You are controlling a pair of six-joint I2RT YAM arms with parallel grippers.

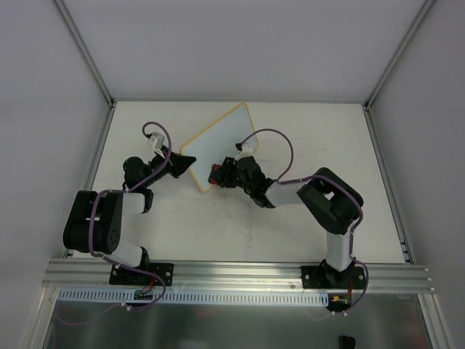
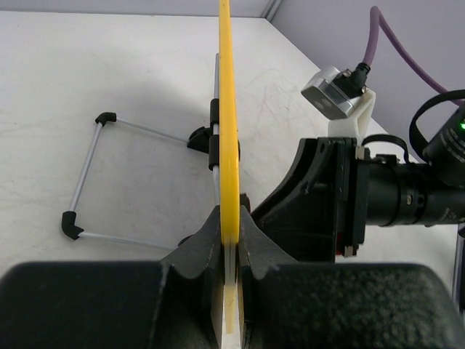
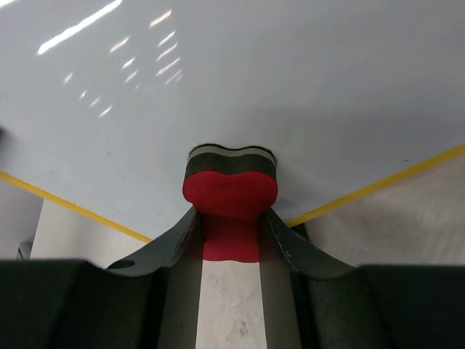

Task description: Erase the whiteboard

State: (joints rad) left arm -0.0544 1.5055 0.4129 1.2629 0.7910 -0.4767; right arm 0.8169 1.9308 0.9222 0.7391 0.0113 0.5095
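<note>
Whiteboard edge pinched by left pincer, right pincer squeezing red eraser against its face

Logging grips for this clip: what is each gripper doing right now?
Left gripper: shut on the whiteboard edge.
Right gripper: shut on the red eraser.

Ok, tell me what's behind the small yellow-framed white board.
Behind the whiteboard, a thin wire stand with two black feet juts from its back over the white table. The back face itself is hidden, seen edge-on.
</note>
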